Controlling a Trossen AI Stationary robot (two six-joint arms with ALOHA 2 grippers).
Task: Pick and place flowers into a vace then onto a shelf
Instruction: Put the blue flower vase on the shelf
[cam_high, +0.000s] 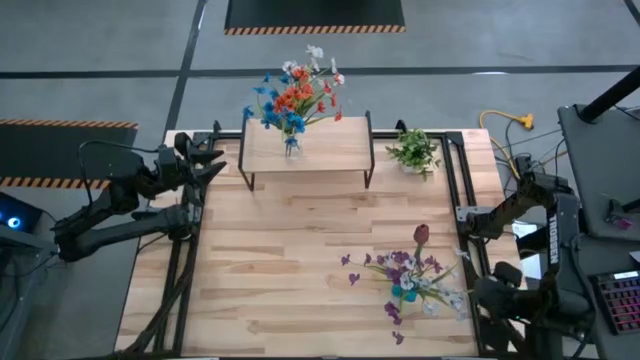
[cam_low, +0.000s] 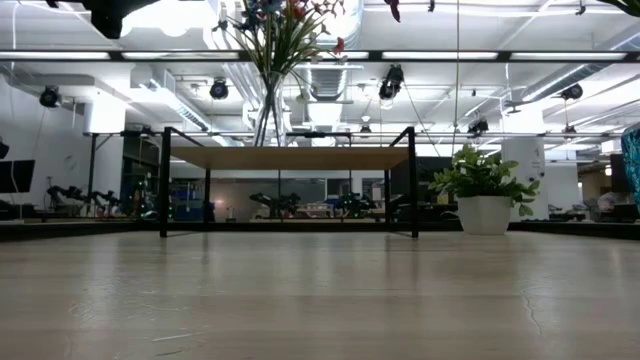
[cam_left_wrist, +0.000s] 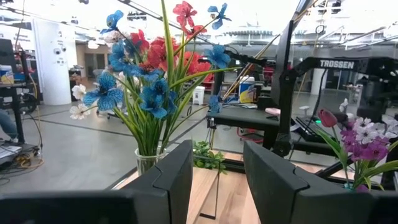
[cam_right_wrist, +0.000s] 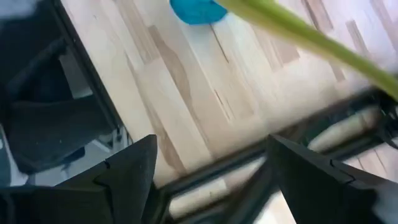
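The left end effector sits at the counter's far left corner, just beside the left end of the shelf, its two dark fingers spread apart with nothing between them. In its wrist view the gap between the fingers is to the right of a glass vase of orange and blue flowers, whose lower part is hidden behind the left finger. The right end effector is pulled back off the counter's right edge, near the front right corner; its fingers are spread wide and empty, though from above it is largely lost among the dark arm links. Its wrist view shows only a strip of the counter, a blurred green stem and a cut-off teal vase. On the shelf, which stands at the middle of the counter's far edge, the vase stands near the left end with its bouquet leaning out over the far edge. In the low view the top of the bouquet is cut off by the frame. A small potted plant stands on the counter just beside the shelf's right end. A bunch of purple and white flowers with one dark red bloom stands in a teal vase near the front right corner; individual stems are hard to separate.
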